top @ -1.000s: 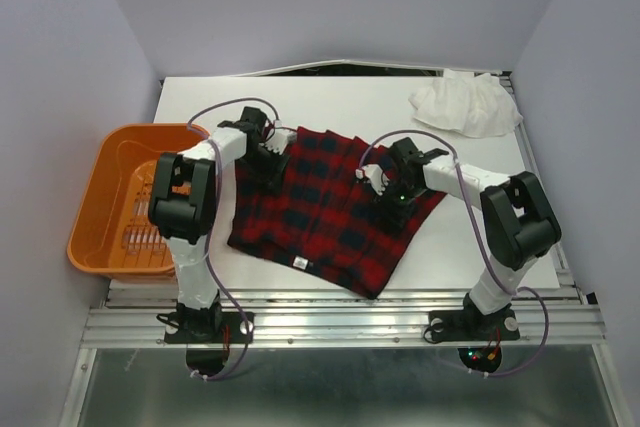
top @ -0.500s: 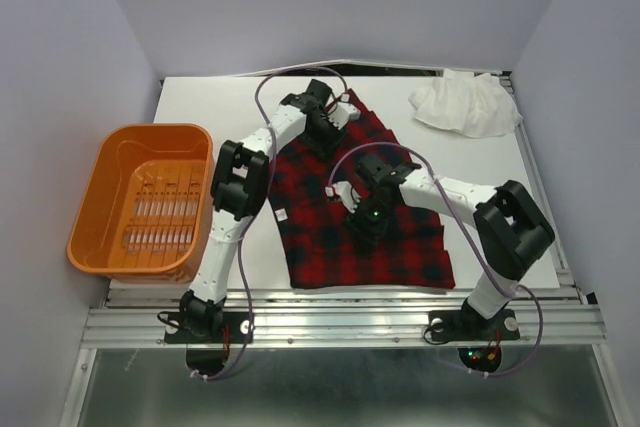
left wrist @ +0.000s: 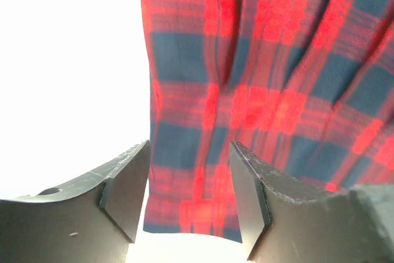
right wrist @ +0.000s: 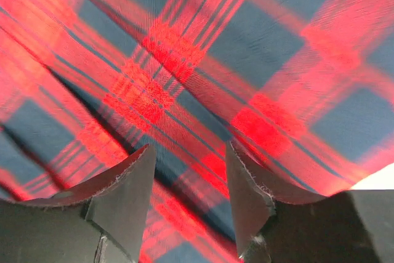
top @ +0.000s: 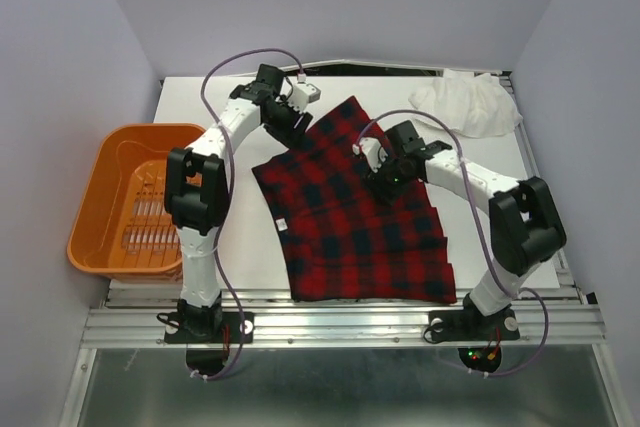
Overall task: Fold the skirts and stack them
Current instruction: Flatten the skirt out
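Note:
A red and navy plaid skirt (top: 350, 212) lies spread flat on the white table, from the back centre down to the front edge. My left gripper (top: 290, 130) is open just above the skirt's far-left edge; in the left wrist view the plaid cloth (left wrist: 258, 90) lies under and beyond the empty jaws. My right gripper (top: 385, 175) is open and low over the skirt's middle right; the right wrist view shows only plaid (right wrist: 203, 60) between the parted fingers. A crumpled white garment (top: 465, 102) lies at the back right.
An orange plastic basket (top: 100, 197) stands off the table's left edge, with nothing seen in it. The table's back edge and grey walls close in behind. Bare white table (top: 200, 107) shows at the back left.
The skirt was turned and pulled flatter toward the front. My left gripper moved back to the skirt's far-left edge. My right gripper moved back over the skirt's middle.

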{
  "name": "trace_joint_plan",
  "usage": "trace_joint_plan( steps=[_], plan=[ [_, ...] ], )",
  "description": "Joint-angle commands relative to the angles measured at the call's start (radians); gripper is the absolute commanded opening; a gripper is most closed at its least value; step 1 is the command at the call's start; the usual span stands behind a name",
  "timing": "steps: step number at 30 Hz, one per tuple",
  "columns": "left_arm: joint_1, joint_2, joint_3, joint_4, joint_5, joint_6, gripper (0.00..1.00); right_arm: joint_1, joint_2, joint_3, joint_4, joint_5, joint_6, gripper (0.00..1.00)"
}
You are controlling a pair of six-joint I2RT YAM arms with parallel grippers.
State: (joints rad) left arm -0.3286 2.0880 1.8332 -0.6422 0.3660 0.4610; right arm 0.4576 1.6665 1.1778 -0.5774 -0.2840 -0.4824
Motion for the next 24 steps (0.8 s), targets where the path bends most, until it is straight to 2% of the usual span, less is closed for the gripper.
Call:
trace_joint_plan(
  steps=[1,6,11,13,18,20,22,24],
  plan=[
    [-0.023,-0.075,-0.098,-0.025,0.073,0.013,0.64,0.007,0.076,-0.047,0.051,-0.012,-0.047,0.55],
    [0.003,-0.091,-0.184,-0.025,0.116,-0.033,0.58,0.007,0.134,-0.093,0.045,-0.049,-0.010,0.53],
    [0.003,-0.036,-0.230,0.003,0.120,-0.056,0.52,0.070,0.144,-0.125,0.037,-0.099,0.056,0.53],
    [0.005,0.045,-0.203,-0.001,0.106,-0.053,0.50,0.117,0.148,-0.127,0.022,-0.141,0.096,0.53],
    [0.013,0.246,0.030,-0.060,0.085,-0.053,0.47,0.197,0.180,-0.110,0.017,-0.220,0.185,0.53],
    [0.013,0.274,0.108,-0.086,0.085,-0.058,0.47,0.207,0.187,-0.099,0.011,-0.239,0.203,0.53],
    [0.013,0.282,0.124,-0.100,0.086,-0.053,0.47,0.207,0.180,-0.102,0.010,-0.242,0.203,0.53],
    [0.013,0.261,0.077,-0.094,0.091,-0.045,0.46,0.207,0.167,-0.127,0.004,-0.231,0.189,0.53]
  ],
)
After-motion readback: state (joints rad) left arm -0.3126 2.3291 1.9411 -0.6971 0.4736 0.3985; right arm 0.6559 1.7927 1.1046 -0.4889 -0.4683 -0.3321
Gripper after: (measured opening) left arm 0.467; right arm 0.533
